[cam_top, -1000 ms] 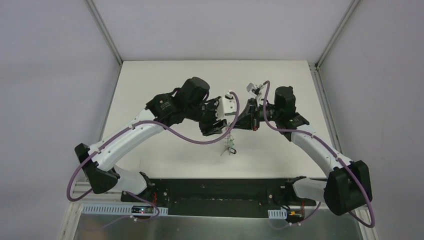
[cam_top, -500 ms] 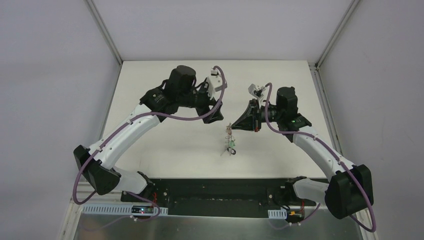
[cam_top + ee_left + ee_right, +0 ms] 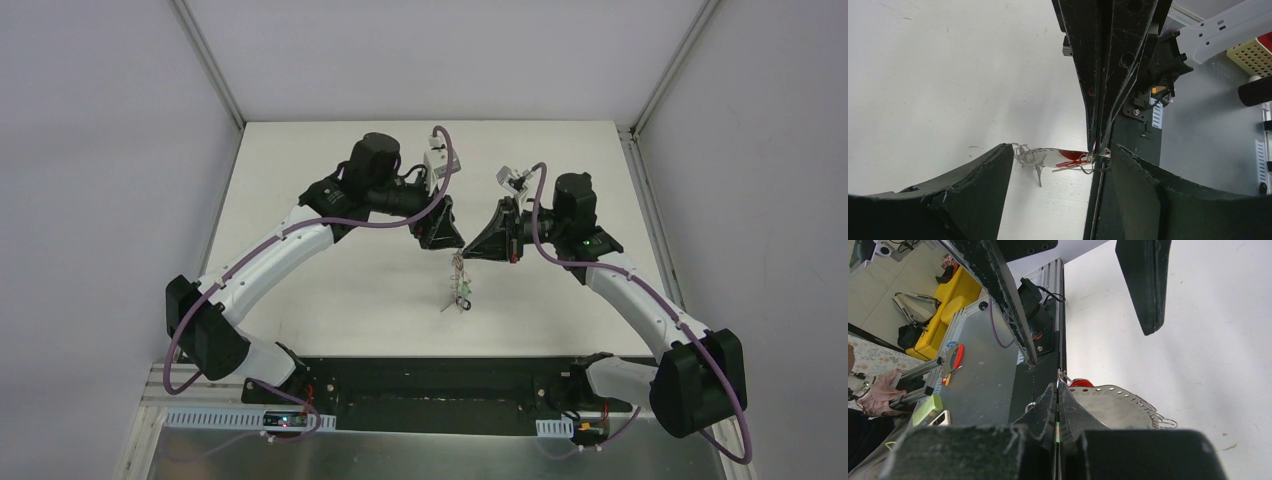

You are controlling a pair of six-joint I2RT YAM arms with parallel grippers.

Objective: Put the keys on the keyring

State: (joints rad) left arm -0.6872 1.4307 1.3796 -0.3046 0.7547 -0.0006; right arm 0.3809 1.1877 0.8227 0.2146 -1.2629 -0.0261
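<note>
Top external view: right gripper (image 3: 469,255) held the keyring (image 3: 1104,152) clamped, keys (image 3: 461,288) hanging at its 6 o'clock; left gripper (image 3: 448,237) stood spread, empty, at its 10 o'clock; threading was not yet complete.

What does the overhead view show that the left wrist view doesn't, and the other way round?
Only overhead: both whole arms, the left arm and right arm, and the table out to its far edge. Only left wrist: the red key head close up. Both: the key bunch dangling from the right arm's shut jaws.
</note>
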